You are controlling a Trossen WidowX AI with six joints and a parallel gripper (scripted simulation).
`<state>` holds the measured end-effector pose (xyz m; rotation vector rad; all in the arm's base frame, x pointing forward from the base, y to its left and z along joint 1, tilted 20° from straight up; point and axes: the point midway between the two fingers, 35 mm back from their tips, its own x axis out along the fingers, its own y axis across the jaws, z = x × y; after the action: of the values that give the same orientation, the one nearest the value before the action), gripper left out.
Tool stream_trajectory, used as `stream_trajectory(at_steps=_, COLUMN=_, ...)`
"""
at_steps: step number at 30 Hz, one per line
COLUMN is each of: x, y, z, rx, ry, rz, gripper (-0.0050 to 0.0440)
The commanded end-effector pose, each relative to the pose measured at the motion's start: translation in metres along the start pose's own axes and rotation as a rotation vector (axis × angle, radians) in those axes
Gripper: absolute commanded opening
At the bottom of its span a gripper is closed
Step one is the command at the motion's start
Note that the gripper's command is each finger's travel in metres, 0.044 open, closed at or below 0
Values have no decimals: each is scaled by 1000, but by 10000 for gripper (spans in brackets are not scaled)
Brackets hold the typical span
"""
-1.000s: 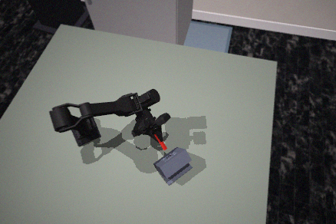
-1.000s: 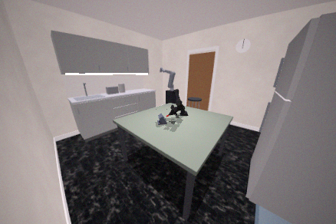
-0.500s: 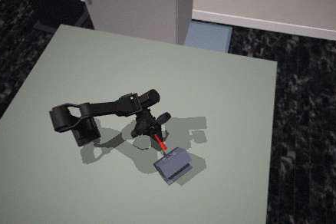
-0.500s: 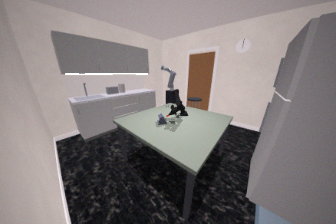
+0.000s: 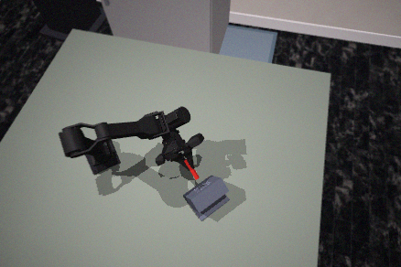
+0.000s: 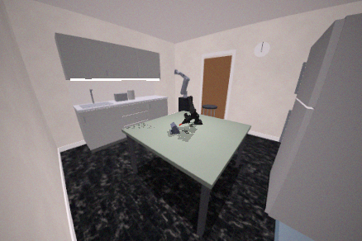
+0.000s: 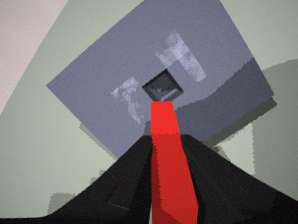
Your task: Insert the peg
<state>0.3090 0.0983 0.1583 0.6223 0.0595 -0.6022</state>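
A red peg [image 5: 191, 169] [image 7: 168, 163] is held between the two black fingers of my gripper [image 5: 185, 159] [image 7: 172, 183], which is shut on it. The peg points down at a grey-blue sloped panel [image 5: 207, 196] [image 7: 100, 90] on the green table [image 5: 124, 78]. In the wrist view the peg's tip lies at the lower edge of the dark square hole [image 7: 162, 87] in the panel's face. In the top view the tip is close above the panel's upper edge. In the exterior view the arm [image 6: 192, 116] and panel [image 6: 174, 128] are small, near the table's far side.
The arm's base [image 5: 85, 146] stands to the left of the panel. A fridge [image 6: 331, 124] stands at the right, a counter with sink [image 6: 121, 113] at the left wall, a stool [image 6: 210, 108] by the door. The table's right edge [image 5: 325, 174] lies well right of the panel.
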Motion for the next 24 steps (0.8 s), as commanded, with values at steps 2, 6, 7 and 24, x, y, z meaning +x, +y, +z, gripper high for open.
stream_trajectory(at_steps=2, x=-1, y=4, z=6, rx=-25, ry=-8, rz=10, gripper=0)
stream_trajectory(at_steps=6, x=-1, y=4, z=6, rx=-43, ry=-8, rz=10, gripper=0)
stream_trajectory(at_steps=7, x=-1, y=4, z=6, rx=-52, ry=-9, rz=10, gripper=0)
stream_trajectory(at_steps=24, x=6, y=4, z=6, rx=-379, ry=-22, rz=12, gripper=0)
